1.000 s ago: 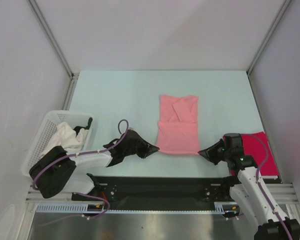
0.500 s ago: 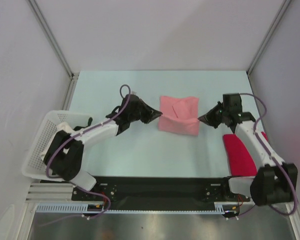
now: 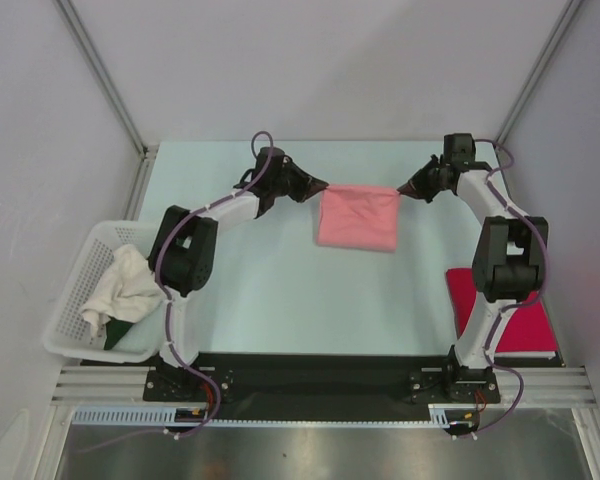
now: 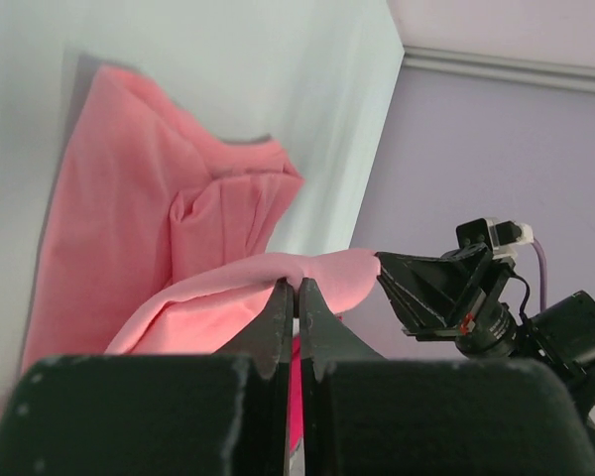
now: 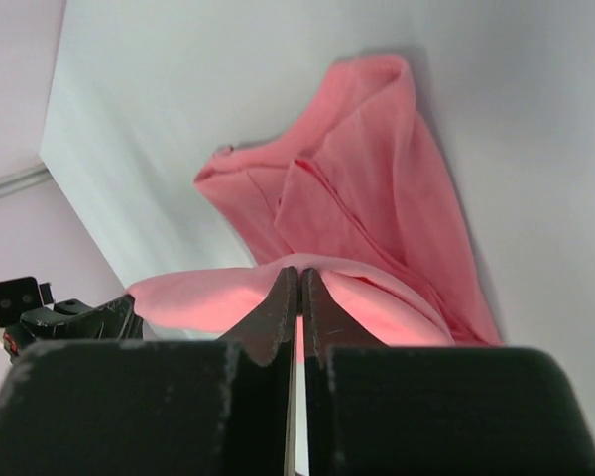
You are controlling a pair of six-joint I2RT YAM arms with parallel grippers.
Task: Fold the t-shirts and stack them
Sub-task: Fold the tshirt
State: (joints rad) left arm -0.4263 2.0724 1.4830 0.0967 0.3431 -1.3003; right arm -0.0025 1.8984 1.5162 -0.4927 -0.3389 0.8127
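the salmon-pink t-shirt [image 3: 357, 216] lies on the far middle of the table [image 3: 250, 280], doubled into a squarish fold. the left gripper [image 3: 324, 186] and right gripper [image 3: 401, 189] each pinch a far corner, clamped on the cloth. the magenta-red t-shirt [image 3: 528, 328] lies near right. the white lattice basket [image 3: 77, 285] holds a crumpled white cloth [image 3: 120, 290] and a dark green piece [image 3: 120, 333].

Far middle of the counter [image 3: 270, 290]: one t-shirt [image 3: 357, 218], doubled over on itself. Left claw [image 3: 323, 187] at its far-left corner, right claw [image 3: 402, 189] at its far-right corner, each pinching that edge. Second t-shirt [image 3: 530, 325] at near right, partly behind the right arm [image 3: 505, 260]. Basket [image 3: 72, 285] at near left, cloth [image 3: 120, 290] inside.
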